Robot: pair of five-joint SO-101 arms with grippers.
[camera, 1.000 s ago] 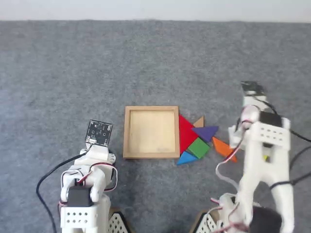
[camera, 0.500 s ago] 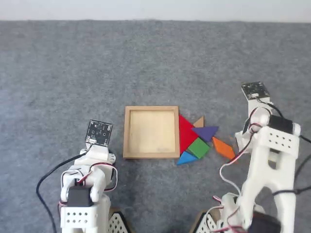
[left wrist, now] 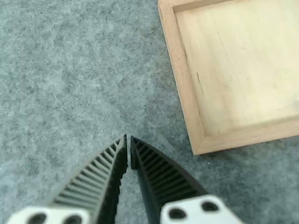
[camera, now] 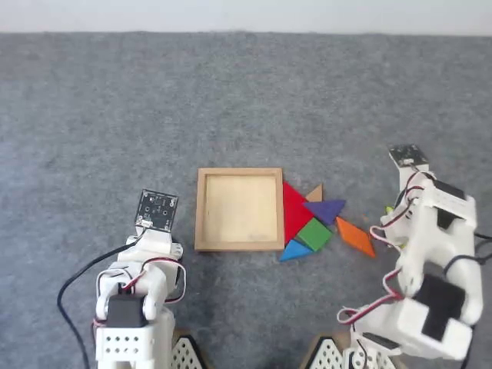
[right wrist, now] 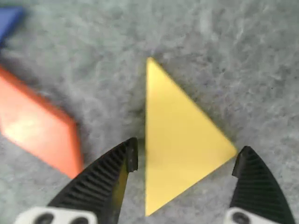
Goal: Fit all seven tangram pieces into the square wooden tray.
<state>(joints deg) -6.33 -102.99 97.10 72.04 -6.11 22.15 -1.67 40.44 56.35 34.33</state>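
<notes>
The square wooden tray (camera: pixel 201 209) lies on the grey tabletop (camera: pixel 108 115). Along its side nearer the right arm sits a tight cluster of pieces: the red triangle (camera: pixel 294 209) against the rim, then the purple triangle (camera: pixel 326 209), green square (camera: pixel 314 234), blue triangle (camera: pixel 294 250) and tan triangle (camera: pixel 314 192). The orange parallelogram (camera: pixel 356 235) lies just beyond them. The right claw (right wrist: pixel 187 150) hangs spread wide over the yellow triangle (right wrist: pixel 180 135), a finger at each side; whether either touches it is hard to say. The left claw (left wrist: pixel 127 140) is pressed together, over the tabletop near a tray corner
</notes>
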